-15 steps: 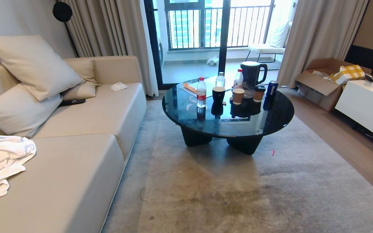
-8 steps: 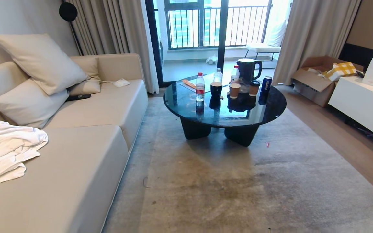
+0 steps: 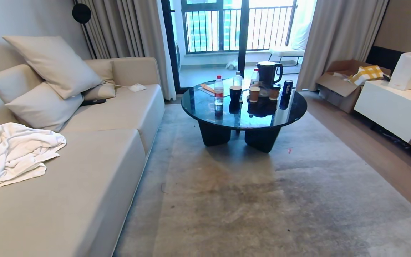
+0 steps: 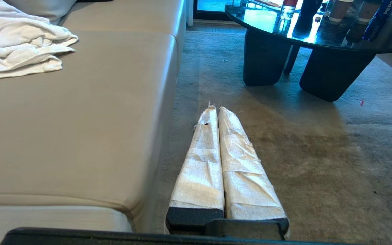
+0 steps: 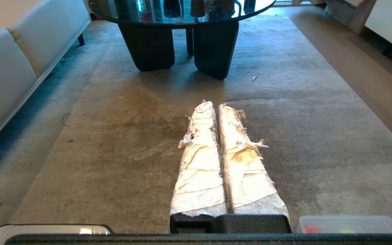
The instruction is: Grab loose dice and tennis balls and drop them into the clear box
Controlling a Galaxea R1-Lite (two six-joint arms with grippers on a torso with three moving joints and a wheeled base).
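No loose dice or tennis balls show in any view. A corner of the clear box (image 5: 347,224) peeks in at the edge of the right wrist view, on the carpet close behind my right gripper (image 5: 216,104). Blurred red and yellow-green patches show through its wall. The right gripper is shut and empty, its taped fingers level above the carpet. My left gripper (image 4: 217,109) is also shut and empty, hanging over the carpet beside the sofa's front. Neither arm appears in the head view.
A beige sofa (image 3: 95,150) with cushions and a white towel (image 3: 16,153) fills the left. A round black glass table (image 3: 262,119) ahead carries bottles, cups, a kettle and a can. A tiny red scrap (image 3: 289,151) lies by it. A cardboard box (image 3: 334,91) and white cabinet (image 3: 391,107) stand right.
The whole head view has shifted: table and sofa now sit farther off and more carpet shows in front, so the camera has moved back. Nothing in the room moved.
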